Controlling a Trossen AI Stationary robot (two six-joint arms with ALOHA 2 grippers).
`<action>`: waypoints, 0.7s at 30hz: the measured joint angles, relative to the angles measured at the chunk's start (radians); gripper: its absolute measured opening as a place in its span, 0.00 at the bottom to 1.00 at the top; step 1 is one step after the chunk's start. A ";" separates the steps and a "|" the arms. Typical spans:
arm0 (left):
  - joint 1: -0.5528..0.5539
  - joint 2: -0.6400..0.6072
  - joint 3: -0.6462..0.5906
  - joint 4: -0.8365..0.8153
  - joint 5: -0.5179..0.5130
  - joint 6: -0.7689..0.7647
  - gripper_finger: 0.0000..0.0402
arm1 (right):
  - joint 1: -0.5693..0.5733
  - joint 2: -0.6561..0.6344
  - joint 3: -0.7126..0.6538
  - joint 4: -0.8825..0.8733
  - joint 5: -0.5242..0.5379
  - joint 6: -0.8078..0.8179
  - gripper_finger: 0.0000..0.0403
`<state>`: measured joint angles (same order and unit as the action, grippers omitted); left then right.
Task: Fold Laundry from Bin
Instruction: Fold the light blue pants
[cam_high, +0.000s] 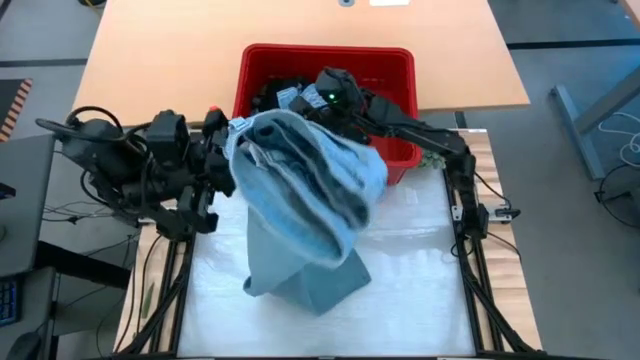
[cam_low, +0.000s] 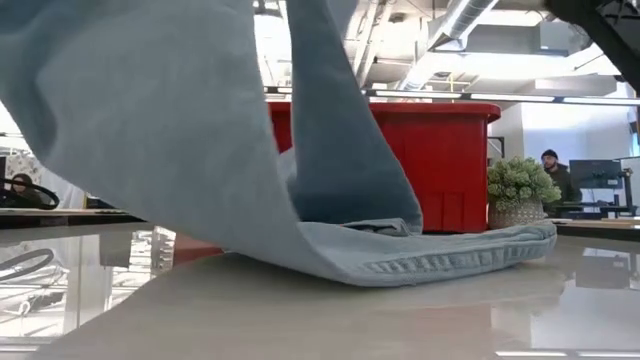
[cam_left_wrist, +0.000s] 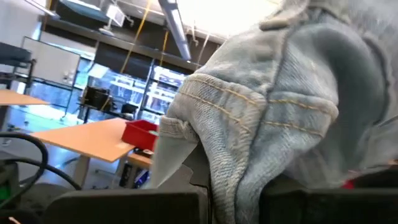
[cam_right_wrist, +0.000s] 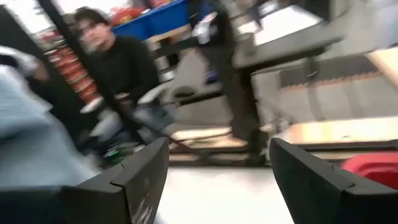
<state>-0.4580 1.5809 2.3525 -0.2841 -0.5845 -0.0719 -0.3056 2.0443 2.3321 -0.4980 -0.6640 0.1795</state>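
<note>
The left gripper (cam_high: 228, 150) is clamped on the jeans (cam_high: 305, 205), pinching a bunched fold of pale denim right at its fingertips; from its wrist camera the cloth fills the right half of the view, seams and stitching spilling over both fingers (cam_left_wrist: 155, 205). It holds that end up off the table, at the left edge of the work surface, just in front of the bin (cam_high: 400, 70). From there the jeans hang down and away toward the middle of the table, and their lower part rests in a heap on the white mat (cam_high: 420, 290). From table height you can see a hemmed edge lying flat on the surface while the rest rises out of sight.

The right gripper (cam_high: 300, 100) stands with its fingers spread and nothing between them, up over the bin's near side, close beside the raised end of the jeans. Dark laundry (cam_high: 270, 92) shows in the bin behind it.

I'd say the step in hand is getting this garment out and spread: it is lifted clear of the bin but still crumpled, not yet laid flat. The next move seems to call for the right gripper to take a second hold on the waistband or an edge near the left one's grip, so the two can pull the denim taut and lower it smooth onto the mat before any fold.
</note>
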 joint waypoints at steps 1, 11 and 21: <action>0.000 -0.007 0.000 -0.001 -0.006 0.000 0.03 | -0.005 0.004 0.000 0.007 0.018 0.000 0.75; 0.002 -0.044 0.001 -0.121 -0.077 -0.013 0.03 | -0.002 -0.030 0.001 0.240 0.066 -0.046 0.75; 0.059 -0.044 0.000 -0.209 -0.105 0.040 0.03 | -0.005 -0.030 0.001 0.251 0.015 -0.018 0.72</action>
<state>-0.3988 1.5368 2.3528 -0.4933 -0.6900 -0.0318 -0.3104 2.0144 2.3329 -0.2473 -0.6486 0.1618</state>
